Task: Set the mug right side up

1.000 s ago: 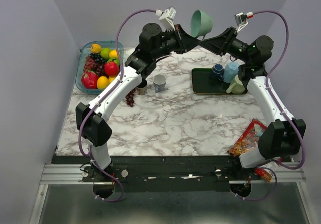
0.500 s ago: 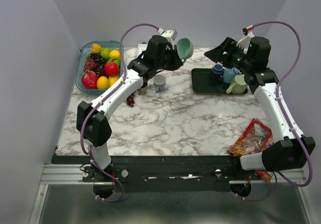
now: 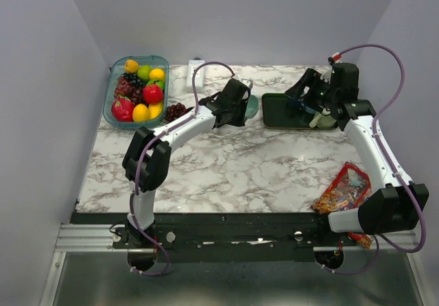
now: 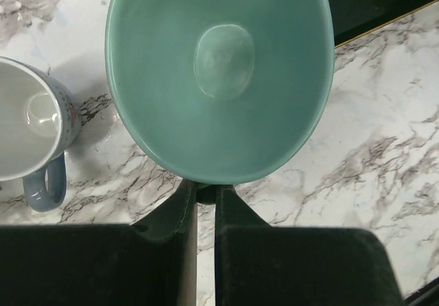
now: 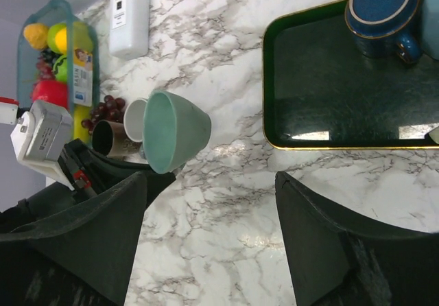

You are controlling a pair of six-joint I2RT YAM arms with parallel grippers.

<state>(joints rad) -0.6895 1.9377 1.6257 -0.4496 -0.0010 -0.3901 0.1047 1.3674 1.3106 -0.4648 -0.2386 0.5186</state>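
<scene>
My left jaws are pinched narrow on the handle of the teal mug [image 4: 219,79], held low over the tabletop [image 4: 370,148] between the white mug [image 4: 31,138] and the green tray [image 5: 322,79]. The mug's long axis runs straight out from these jaws, mouth toward my wrist and base toward the tray, so it is tipped rather than upright. My right jaws stand wide and empty by the tray, well apart. Righting it, I judge, needs the base pitched down.
</scene>
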